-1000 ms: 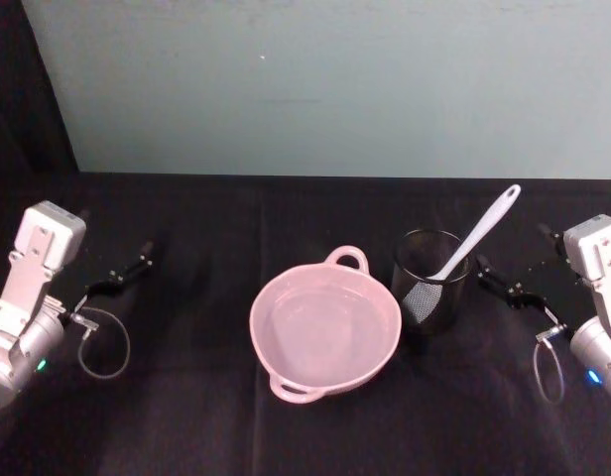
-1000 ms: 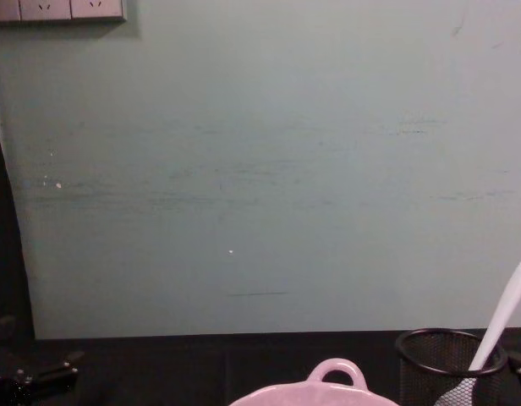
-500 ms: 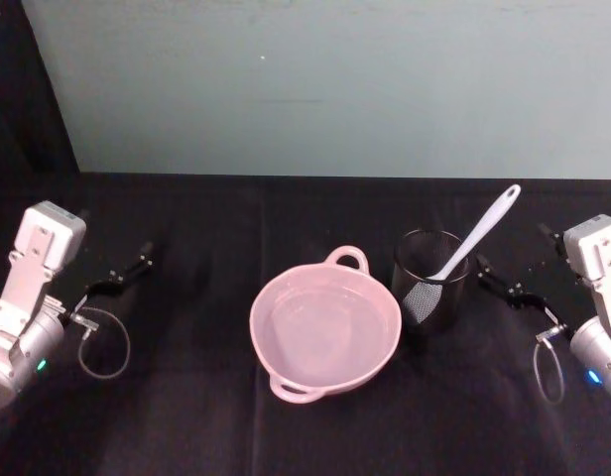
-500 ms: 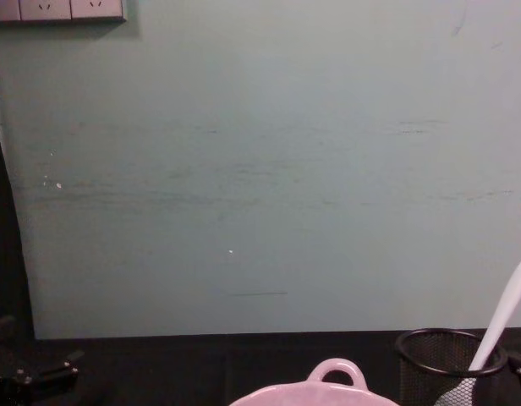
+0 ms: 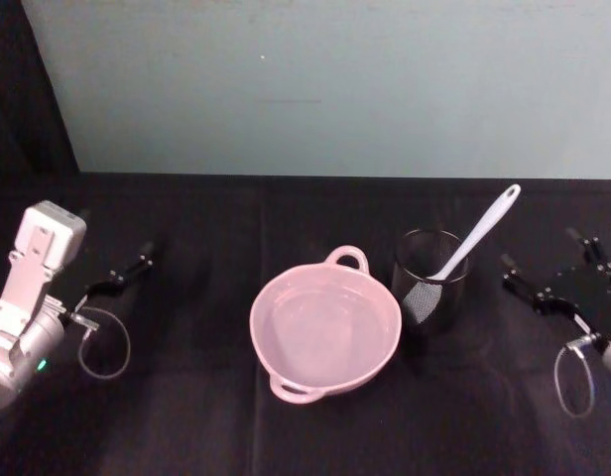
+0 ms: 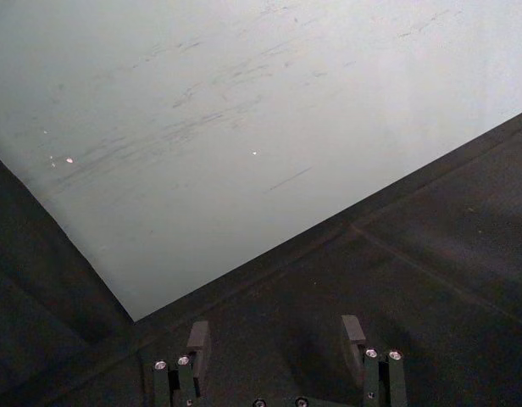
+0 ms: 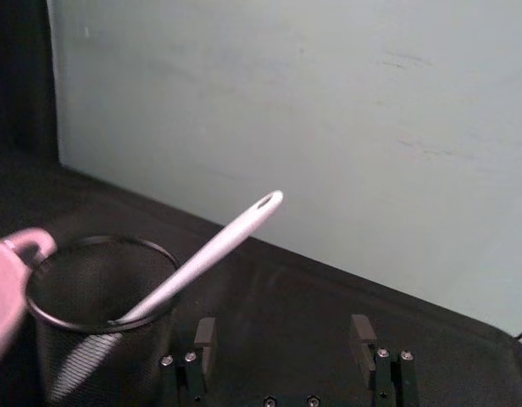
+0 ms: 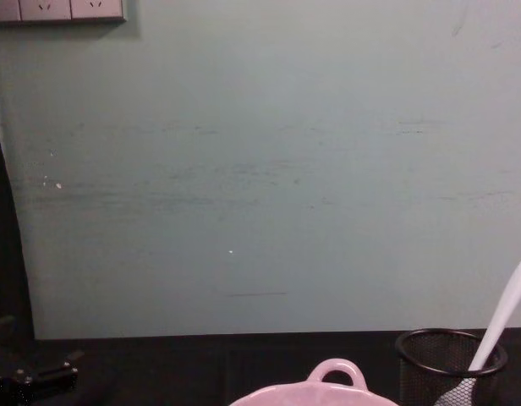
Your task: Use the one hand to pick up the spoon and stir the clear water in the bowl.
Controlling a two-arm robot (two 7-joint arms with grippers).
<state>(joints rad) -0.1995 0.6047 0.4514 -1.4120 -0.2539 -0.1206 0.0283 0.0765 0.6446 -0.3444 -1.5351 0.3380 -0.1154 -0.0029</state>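
Going for: the spoon [image 5: 474, 233]. It's standing head down in the black mesh cup [image 5: 425, 302], with the handle leaning up and out toward my right side.
Right hand [image 5: 539, 248]: fingers spread wide, holding nothing. It's off to the right of the cup, near it but not touching. From my right wrist the handle end with the oval hole pokes up above the gap between my fingers.
Left hand [image 6: 275, 332]: parked at the far left of the counter [image 5: 186, 397], fingers apart, nothing in it.
Bowl [image 5: 253, 327]: pink, middle of the counter, just beside the cup on its left, with clear water [image 5: 320, 337] in it.
Worry 1: the handle is slim and tilted. If I close off-centre, I reckon it'll skid out or swing round in my grip.
Worry 2: the cup looks light. If I pull sideways instead of along the lean, the spoon head could snag the rim and drag the cup over, maybe right into the bowl.
Worry 3: the cup and bowl are really close together, so my fingers could clip the bowl's loop handle on the way over.
Worry 4: stir too hard or too near the wall and I'd guess water slops out, or the bowl slides.
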